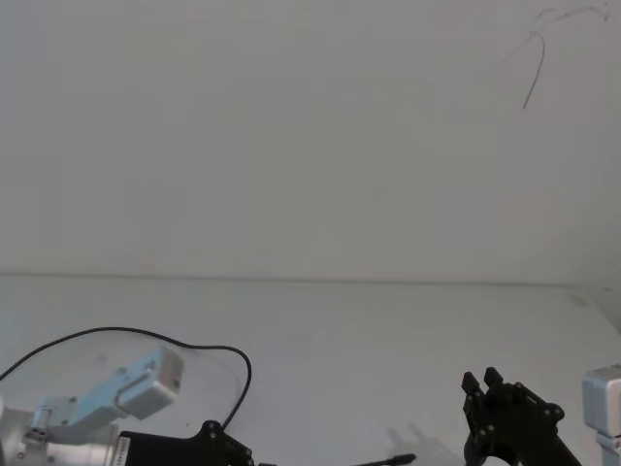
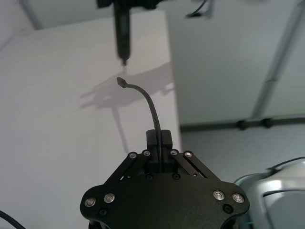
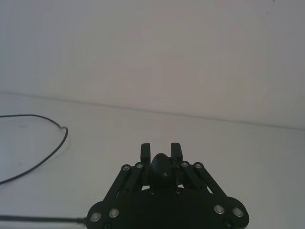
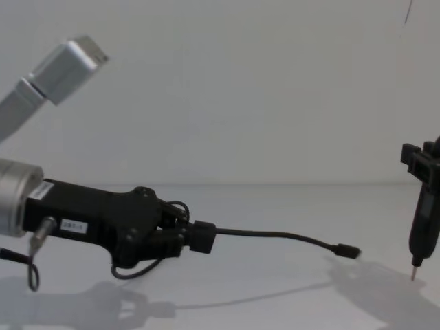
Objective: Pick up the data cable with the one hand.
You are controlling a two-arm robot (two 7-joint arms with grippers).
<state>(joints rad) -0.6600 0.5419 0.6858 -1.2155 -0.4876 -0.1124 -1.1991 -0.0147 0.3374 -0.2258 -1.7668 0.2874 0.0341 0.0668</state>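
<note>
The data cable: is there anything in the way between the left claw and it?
Nothing visible. The left claw is already shut on the data cable, and the cord sticks out over the table toward the right claw, which hangs apart from its small connector.

The head view looks forward and slightly down from above the table [image 1: 320, 349], taking in its far edge and the wall, with both grippers at its lower border. The chest view sits lower and looks level across the tabletop, seeing the left gripper [image 4: 196, 237] from the side and close. The left wrist view looks along its own fingers [image 2: 159, 140] toward the table's corner, and shares the data cable [image 2: 147, 98] with the chest view. The right wrist view looks over the right gripper [image 3: 162, 152] toward the table's far edge.
</note>
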